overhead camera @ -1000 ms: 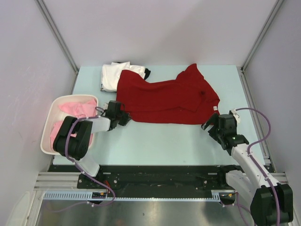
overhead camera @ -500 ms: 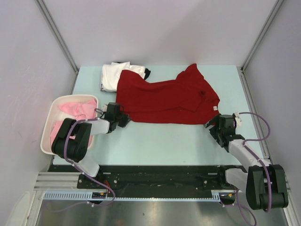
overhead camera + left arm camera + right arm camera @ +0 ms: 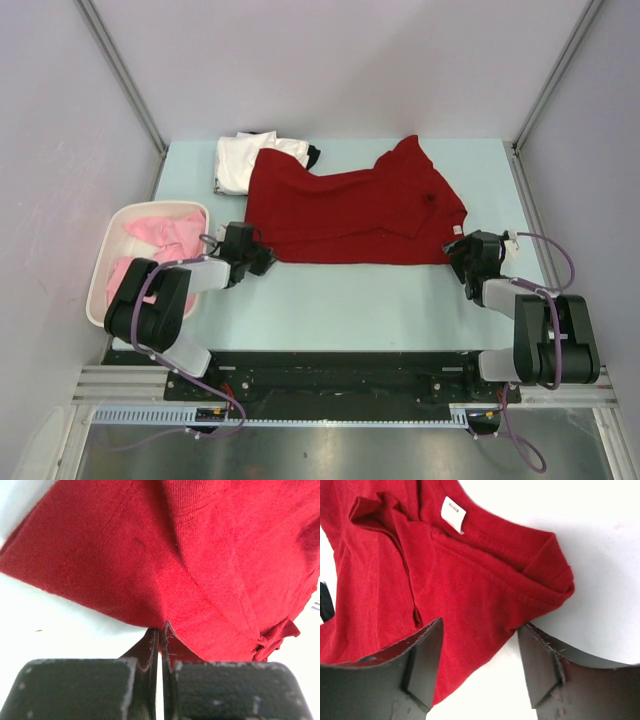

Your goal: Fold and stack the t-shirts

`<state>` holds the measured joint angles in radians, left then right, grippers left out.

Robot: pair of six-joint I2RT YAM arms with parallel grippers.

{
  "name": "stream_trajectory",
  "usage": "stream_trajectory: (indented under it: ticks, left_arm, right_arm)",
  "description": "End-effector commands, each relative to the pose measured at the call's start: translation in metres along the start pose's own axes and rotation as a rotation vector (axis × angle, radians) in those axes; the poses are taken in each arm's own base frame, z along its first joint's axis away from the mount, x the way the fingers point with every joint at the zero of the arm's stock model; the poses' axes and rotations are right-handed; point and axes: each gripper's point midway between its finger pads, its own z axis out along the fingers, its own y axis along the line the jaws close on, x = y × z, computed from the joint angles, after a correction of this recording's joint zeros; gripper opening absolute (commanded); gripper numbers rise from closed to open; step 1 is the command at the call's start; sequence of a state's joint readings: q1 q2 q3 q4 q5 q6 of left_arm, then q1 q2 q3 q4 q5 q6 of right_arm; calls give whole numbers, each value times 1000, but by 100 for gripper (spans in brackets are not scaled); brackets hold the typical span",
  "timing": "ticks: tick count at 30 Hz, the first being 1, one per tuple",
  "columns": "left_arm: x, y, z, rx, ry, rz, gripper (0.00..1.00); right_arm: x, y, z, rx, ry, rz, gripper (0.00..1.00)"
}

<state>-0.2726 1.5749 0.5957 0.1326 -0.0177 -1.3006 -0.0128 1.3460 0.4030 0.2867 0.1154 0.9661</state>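
1. The dark red t-shirt [image 3: 350,210] lies spread on the table [image 3: 380,300], just right of the white basket [image 3: 108,240].
2. The left gripper [image 3: 160,630], between basket and shirt, is pinched tight on the red hem.
3. The right gripper [image 3: 480,626], at the shirt's edge farthest from the basket, has its fingers wide apart.
4. A pink t-shirt [image 3: 160,232] sits inside the basket.

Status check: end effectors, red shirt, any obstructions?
Left end effector shut on dark red t-shirt, near-left hem. Right end effector open over its near-right edge. Shirt spread on table, far-left corner overlapping folded white t-shirt.
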Motion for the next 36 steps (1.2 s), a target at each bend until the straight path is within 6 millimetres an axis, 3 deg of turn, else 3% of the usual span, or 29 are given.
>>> stream_trajectory:
  ticks: [1,3,8,9,10,14,16,17,18,20,25,30,36]
  left_arm:
    - [15,75,-9,-232,48,60,0]
    - [15,75,-10,-234,50,66,0]
    - [16,76,-13,-221,53,69,0]
    - [16,77,-13,-222,52,72,0]
    - [16,76,-14,-218,54,70,0]
    - [18,82,-20,-219,55,74,0]
    - [18,82,-25,-212,53,73,0]
    - [20,86,-29,-216,55,76,0]
    - [20,87,-32,-213,54,78,0]
    - [20,88,-42,-202,48,80,0]
    - [27,94,-66,-180,38,89,0]
    - [35,118,-84,-183,22,87,0]
    - [40,125,-105,-120,-2,62,0]
  right_arm:
    - [23,-45,5,149,74,-11,59]
    - [24,-43,7,146,88,-12,46]
    - [29,-46,10,175,122,-28,27]
    - [29,-46,11,174,126,-38,8]
    - [27,-43,11,170,128,-36,0]
    - [25,-54,0,219,147,-45,0]
    - [18,-49,-11,201,133,-62,0]
    - [22,-58,-20,239,153,-71,0]
    - [14,-48,-30,204,124,-77,0]
    - [14,-61,-46,248,123,-98,0]
    - [8,-62,-85,229,82,-120,0]
    - [14,-85,-116,286,72,-132,0]
    - [38,-80,-135,231,124,-142,0]
